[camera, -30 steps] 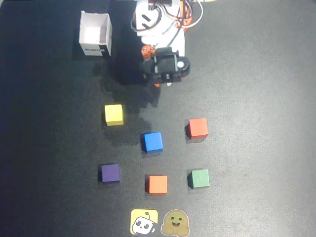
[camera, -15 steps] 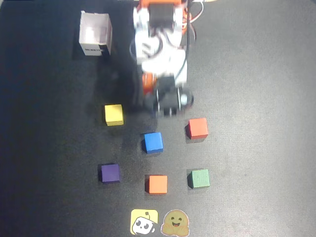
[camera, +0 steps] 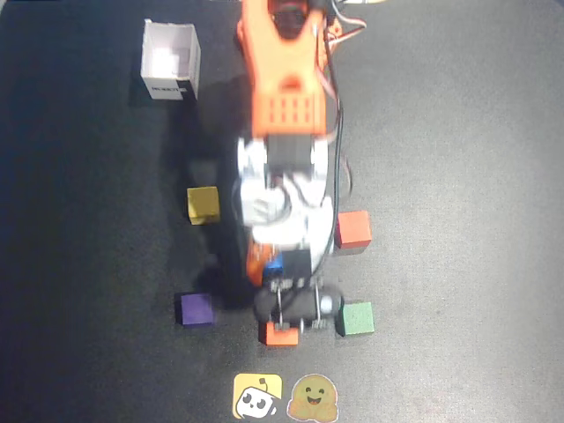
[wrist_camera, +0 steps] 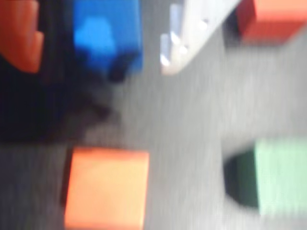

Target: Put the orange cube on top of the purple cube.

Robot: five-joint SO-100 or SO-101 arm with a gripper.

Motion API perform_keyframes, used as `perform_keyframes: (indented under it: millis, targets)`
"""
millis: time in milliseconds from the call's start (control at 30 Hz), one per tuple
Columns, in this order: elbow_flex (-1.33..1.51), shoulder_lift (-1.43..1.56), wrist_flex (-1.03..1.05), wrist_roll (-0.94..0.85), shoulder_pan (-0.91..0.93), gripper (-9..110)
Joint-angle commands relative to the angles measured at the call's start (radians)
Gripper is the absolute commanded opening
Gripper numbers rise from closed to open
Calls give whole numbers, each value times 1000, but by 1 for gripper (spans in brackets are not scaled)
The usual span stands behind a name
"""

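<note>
The orange cube (camera: 280,333) lies near the front edge in the overhead view, just below the arm's tip. It is large at the lower left of the blurred wrist view (wrist_camera: 106,187). The purple cube (camera: 196,309) sits apart to the left in the overhead view and is out of the wrist view. My gripper (camera: 271,269) hangs over the table behind the orange cube. In the wrist view my gripper (wrist_camera: 98,67) is open, with an orange finger (wrist_camera: 19,33) left and a white finger (wrist_camera: 192,33) right. It holds nothing.
A blue cube (wrist_camera: 108,38) lies between the open jaws, touching neither, and is partly hidden under the arm (camera: 275,263). Also here are an orange-red cube (camera: 353,229), a green cube (camera: 357,318), a yellow cube (camera: 203,204), a white box (camera: 170,60) and two stickers (camera: 257,395).
</note>
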Motion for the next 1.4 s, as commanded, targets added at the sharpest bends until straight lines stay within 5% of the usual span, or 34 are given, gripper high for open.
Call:
perform_keyframes:
  millis: [0, 1367]
  targets:
    - [-146, -75, -18, 21, -17, 19]
    - [-314, -387, -144, 69, -11, 23]
